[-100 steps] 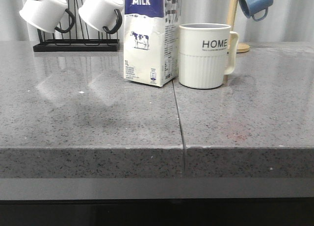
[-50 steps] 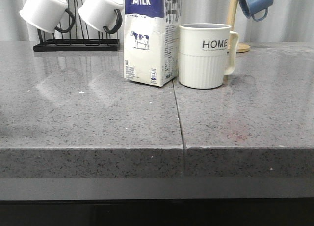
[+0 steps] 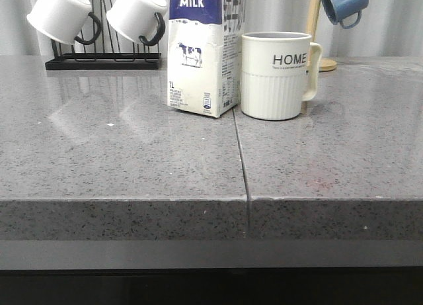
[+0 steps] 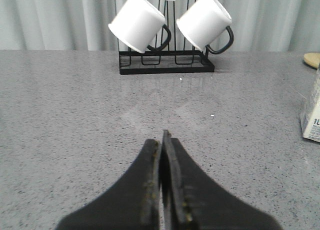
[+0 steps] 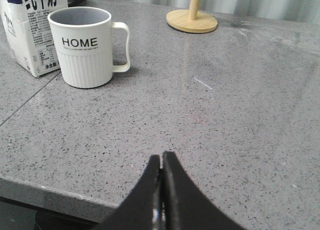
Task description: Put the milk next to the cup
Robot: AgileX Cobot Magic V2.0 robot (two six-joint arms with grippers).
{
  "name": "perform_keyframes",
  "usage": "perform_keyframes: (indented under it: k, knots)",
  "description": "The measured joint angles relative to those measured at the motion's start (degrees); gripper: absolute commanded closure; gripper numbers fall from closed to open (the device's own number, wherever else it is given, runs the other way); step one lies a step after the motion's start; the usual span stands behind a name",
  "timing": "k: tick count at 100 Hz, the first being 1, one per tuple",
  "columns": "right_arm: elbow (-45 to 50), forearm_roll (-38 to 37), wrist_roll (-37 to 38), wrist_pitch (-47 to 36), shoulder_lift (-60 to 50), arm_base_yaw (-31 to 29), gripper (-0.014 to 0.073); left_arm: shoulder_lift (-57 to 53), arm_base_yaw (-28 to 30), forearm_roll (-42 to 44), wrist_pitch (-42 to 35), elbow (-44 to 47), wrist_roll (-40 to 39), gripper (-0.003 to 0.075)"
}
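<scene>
My left fingers are pressed together with nothing between them, hanging over bare grey table on the left side. My right fingers are likewise closed tight and empty, hovering above the near right part of the table, close to its front edge.

The milk stands upright toward the far middle of the table, its cow picture and "WHOLE MILK" lettering facing the front view. Just to its right stands the cup, also upright, with "HOME" facing forward and its handle pointing right. The two sit just beside each other (from the front view I cannot tell whether they touch; from my right wrist there seems to be a thin gap). A seam in the table runs from the near edge toward the spot between them.

Far left, a black rack holds two white mugs with black handles, tilted on their pegs. Far right, a wooden stand rests on a round base, and a blue mug hangs from it. Neither of my arms shows in the front view.
</scene>
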Motion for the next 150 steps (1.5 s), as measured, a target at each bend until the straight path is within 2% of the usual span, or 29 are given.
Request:
perform_keyframes:
  k: [46,71,81,98,120,150]
  knots:
    - [0.0,0.0,0.0,0.0,0.0,0.0,0.0661,-16.9,2.1,-2.6,1.1,9.4,-0.8,0.0741]
    - [0.0,0.0,0.0,0.0,0.0,0.0,0.0661,-20.4,2.1,-2.6,0.0,14.3,-1.0,0.0741]
    - [0.0,0.0,0.0,0.0,0.0,0.0,0.0661,-21.6,2.8,1.3,0.2,14.8,-2.9,0.0741]
    - [0.0,0.0,0.0,0.0,0.0,0.0,0.0661,-26.2,5.8,11.6,0.8,14.9,-12.2,0.0741]
    - [0.0,0.0,0.0,0.0,0.0,0.0,0.0661,-26.9,8.1,16.2,9.3,14.9,-13.2,0.0741]
    - [0.0,0.0,0.0,0.0,0.0,0.0,0.0661,-26.9,8.1,17.5,10.8,14.9,-13.3,0.0741]
